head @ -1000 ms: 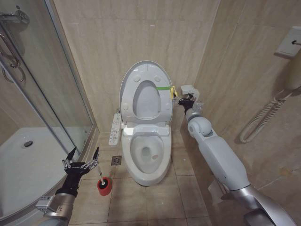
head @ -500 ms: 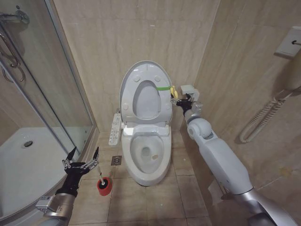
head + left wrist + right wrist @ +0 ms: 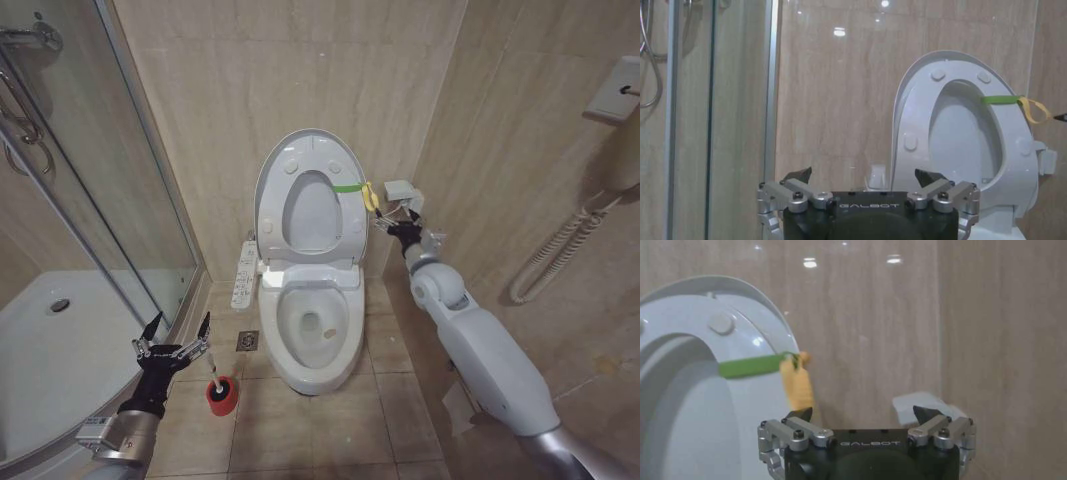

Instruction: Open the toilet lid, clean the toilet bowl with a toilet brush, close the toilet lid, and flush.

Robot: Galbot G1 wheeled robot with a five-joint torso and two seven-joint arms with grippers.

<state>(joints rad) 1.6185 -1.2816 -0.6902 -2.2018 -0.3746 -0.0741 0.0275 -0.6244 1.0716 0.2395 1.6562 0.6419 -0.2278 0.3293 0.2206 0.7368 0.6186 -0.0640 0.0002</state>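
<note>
right gripper (image 3: 392, 226) now clear of toilet lid (image 3: 305, 190)

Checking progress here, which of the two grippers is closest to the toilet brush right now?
The left gripper, open and low by the shower, just beside the toilet brush in its red cup. The right gripper is up by the raised toilet lid.

Glossy white toilet lid (image 3: 306, 190) with a green strap (image 3: 346, 187) and yellow ring (image 3: 370, 195). Toilet bowl (image 3: 311, 330) is white too. Red cup holder (image 3: 222, 396) on beige floor tiles (image 3: 330, 425), streaky tan wall (image 3: 290, 70).
</note>
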